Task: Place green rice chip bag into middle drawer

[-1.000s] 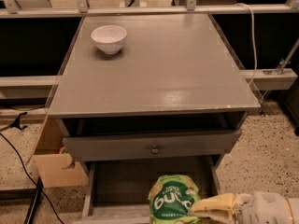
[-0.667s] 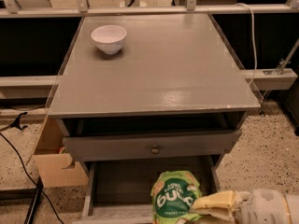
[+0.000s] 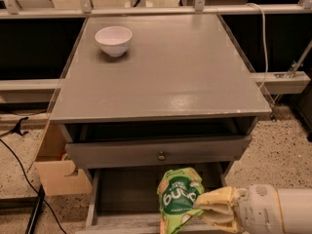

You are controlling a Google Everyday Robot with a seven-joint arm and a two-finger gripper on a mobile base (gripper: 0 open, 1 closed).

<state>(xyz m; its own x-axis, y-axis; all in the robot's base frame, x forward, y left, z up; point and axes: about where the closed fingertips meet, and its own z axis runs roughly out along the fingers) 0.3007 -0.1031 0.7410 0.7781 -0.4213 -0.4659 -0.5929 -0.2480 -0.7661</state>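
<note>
Camera view: the gripper (image 3: 204,209), low at right, is clamped on the right edge of the green rice chip bag (image 3: 176,199), held upright just to its left over the open middle drawer (image 3: 124,193). The bag looks light, crinkly and slippery, so a pinch on the edge seam seems the surest hold.

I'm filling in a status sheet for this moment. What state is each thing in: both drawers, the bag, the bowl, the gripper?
middle drawer: pulled open, tray showing.
upper drawer: pushed in, or nearly so.
green rice chip bag: gripped at its right edge, over the open drawer, not yet let go.
white bowl: upright on the cabinet top.
gripper: bottom right, shut on the bag.
</note>
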